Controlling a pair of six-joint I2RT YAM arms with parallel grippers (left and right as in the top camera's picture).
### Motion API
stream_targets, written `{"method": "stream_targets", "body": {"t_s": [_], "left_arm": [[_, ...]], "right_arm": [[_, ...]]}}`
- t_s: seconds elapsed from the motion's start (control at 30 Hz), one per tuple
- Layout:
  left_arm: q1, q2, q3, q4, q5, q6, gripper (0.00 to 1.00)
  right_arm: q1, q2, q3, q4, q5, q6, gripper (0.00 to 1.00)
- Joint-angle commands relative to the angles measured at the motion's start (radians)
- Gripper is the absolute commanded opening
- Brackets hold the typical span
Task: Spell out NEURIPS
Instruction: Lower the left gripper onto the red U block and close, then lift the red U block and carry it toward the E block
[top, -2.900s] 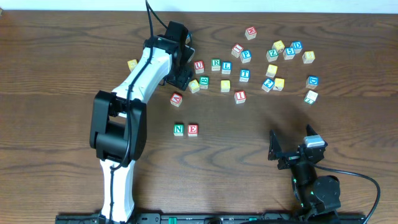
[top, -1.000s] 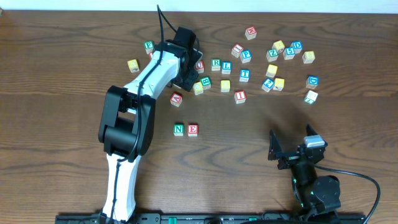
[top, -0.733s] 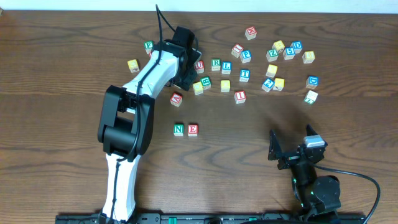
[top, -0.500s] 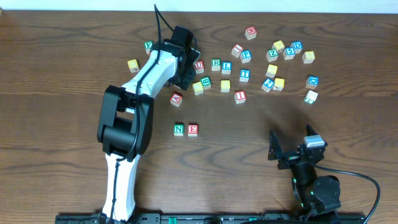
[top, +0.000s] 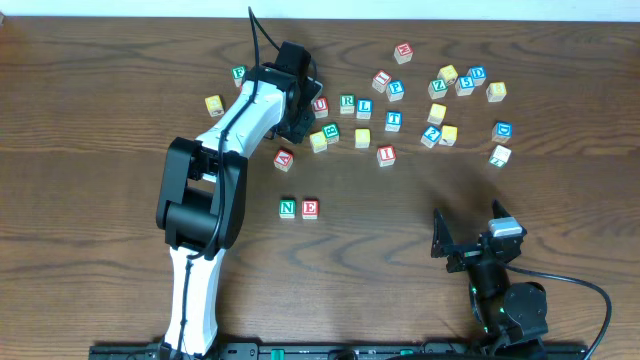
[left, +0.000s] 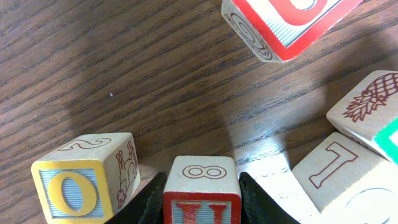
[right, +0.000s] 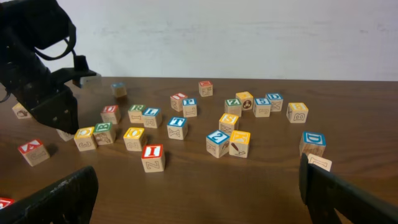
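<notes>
Item, left gripper (left: 202, 180): we found it at the far left edge of the cube cluster, drawn narrow, its two fingers (left: 149, 202) pressed against opposite sides of the U cube (left: 201, 193). That cube sat flat on the table (top: 100, 150), with its red letter facing the wrist camera and an 8 on a side face.

Item, right gripper (right: 198, 186): we recorded it spread wide and holding nothing, low at the near right of the table, well apart from every cube.

Item, N cube (top: 288, 208) and E cube (top: 310, 208): we noted them side by side near the middle of the table, N on the left in green and E on the right in red, both well clear of the cluster.

Item, R cube (top: 347, 102): green, just right of the left gripper, with the blue L cube (top: 364, 106) beside it.

Item, I cube (top: 386, 154): red, alone at the near edge of the cluster.

Item, P and S: we could not pick them out with certainty among the far-right cubes.

Item, O cube (left: 81, 186): yellow, close to the left of the gripped cube in the wrist view.

Item, A cube (top: 284, 158): red, tilted, between the cluster and the N–E pair.
</notes>
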Motion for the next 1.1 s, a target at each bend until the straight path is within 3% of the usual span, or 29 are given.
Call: {"method": "stream_targets", "body": {"t_s": [0.0,0.47,0.77,0.97,1.07], "left_arm": [[0.005,0.011,0.004,-0.002,0.006,0.002,0.33],[0.004,-0.019,0.004,-0.045,0.006,-0.006,0.30],[0.004,-0.142,0.006,-0.059,0.006,-0.014,0.30],[0.004,-0.269,0.006,-0.073,0.006,-0.093,0.29],[0.004,-0.332,0.006,-0.096,0.006,-0.192,0.30]], "right_arm": [[-0.008,-0.003,-0.001,-0.004,-0.002,-0.006,0.99],[-0.008,-0.003,-0.001,-0.005,-0.002,-0.006,0.99],[-0.008,-0.003,-0.001,-0.005,-0.002,-0.006,0.99],[-0.008,-0.003,-0.001,-0.004,-0.002,-0.006,0.99],[-0.008,-0.003,-0.001,-0.004,-0.002,-0.006,0.99]]}}
